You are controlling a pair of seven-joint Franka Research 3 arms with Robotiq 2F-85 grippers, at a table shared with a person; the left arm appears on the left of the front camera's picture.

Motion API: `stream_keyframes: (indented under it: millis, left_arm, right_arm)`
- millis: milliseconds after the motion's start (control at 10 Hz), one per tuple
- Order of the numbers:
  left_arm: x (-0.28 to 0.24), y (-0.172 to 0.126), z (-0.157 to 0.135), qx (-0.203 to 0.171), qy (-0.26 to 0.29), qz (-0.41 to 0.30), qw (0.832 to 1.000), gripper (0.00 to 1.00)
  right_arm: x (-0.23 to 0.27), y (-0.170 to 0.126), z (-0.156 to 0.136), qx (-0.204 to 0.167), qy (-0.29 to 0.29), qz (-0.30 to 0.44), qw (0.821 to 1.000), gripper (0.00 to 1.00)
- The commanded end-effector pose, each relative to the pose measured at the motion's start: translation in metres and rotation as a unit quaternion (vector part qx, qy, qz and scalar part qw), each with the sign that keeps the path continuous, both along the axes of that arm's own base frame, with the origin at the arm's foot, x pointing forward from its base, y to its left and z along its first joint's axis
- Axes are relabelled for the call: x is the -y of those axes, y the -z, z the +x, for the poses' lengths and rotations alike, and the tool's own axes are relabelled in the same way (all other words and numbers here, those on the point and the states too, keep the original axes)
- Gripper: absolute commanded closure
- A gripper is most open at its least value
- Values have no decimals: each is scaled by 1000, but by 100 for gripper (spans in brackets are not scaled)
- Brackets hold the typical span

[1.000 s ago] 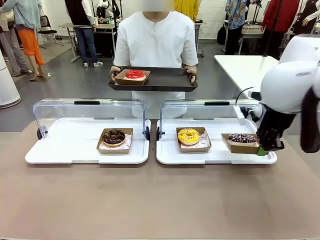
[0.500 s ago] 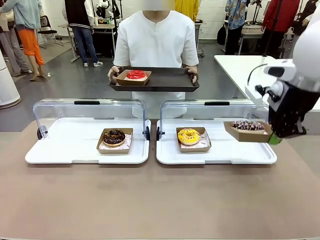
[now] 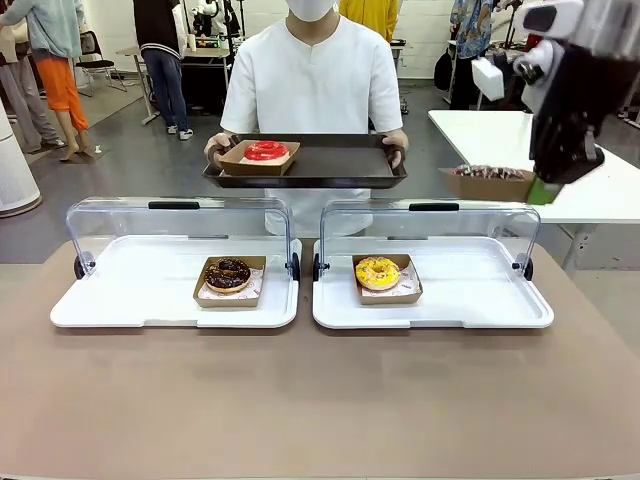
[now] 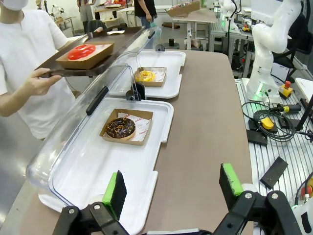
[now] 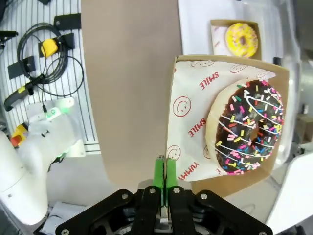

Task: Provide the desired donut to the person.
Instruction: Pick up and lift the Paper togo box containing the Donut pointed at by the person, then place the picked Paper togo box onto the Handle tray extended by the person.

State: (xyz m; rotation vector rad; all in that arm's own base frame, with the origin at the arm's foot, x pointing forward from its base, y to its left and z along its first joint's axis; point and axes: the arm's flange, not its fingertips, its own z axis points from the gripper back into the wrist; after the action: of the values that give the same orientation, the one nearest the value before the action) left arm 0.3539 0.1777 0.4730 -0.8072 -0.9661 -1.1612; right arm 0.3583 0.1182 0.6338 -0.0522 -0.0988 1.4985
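My right gripper (image 3: 545, 190) is shut on the edge of a cardboard box (image 3: 487, 184) holding a chocolate donut with coloured sprinkles (image 5: 244, 127). It holds the box in the air, above the right display tray's far right corner. In the right wrist view the green pads (image 5: 162, 169) pinch the box's paper-lined rim. The person (image 3: 312, 80) in a white shirt stands across the table holding a dark tray (image 3: 340, 158) with a red donut (image 3: 266, 150) on it. My left gripper (image 4: 173, 183) hangs open off to the left of the left display tray, with nothing between its fingers.
Two white display trays with raised clear lids sit side by side. The left one (image 3: 130, 290) holds a chocolate donut (image 3: 228, 273), the right one (image 3: 470, 295) a yellow donut (image 3: 378, 271). Brown tabletop (image 3: 300, 400) lies in front. A white table (image 3: 480, 130) stands at the far right.
My right gripper has lifted the boxed sprinkled donut off the right display tray, up and away from me. The person's tray has come slightly lower and nearer.
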Motion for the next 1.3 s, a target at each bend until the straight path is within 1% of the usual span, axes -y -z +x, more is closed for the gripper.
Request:
stream_keyframes:
  millis: [0, 100, 200, 1200]
  left_arm:
    - [0, -1, -1, 7, 0, -8, 1000, 0]
    - [0, -1, -1, 7, 0, -8, 1000, 0]
    - [0, -1, -1, 7, 0, -8, 1000, 0]
    - [0, -1, -1, 7, 0, -8, 1000, 0]
  right_arm:
    - [-9, 5, 27, -19, 9, -18, 1000, 100]
    - [-9, 12, 35, -20, -17, -20, 999, 100]
    - [-5, 1, 13, -5, 1, -2, 1000, 100]
    - [-5, 1, 13, -5, 1, -2, 1000, 100]
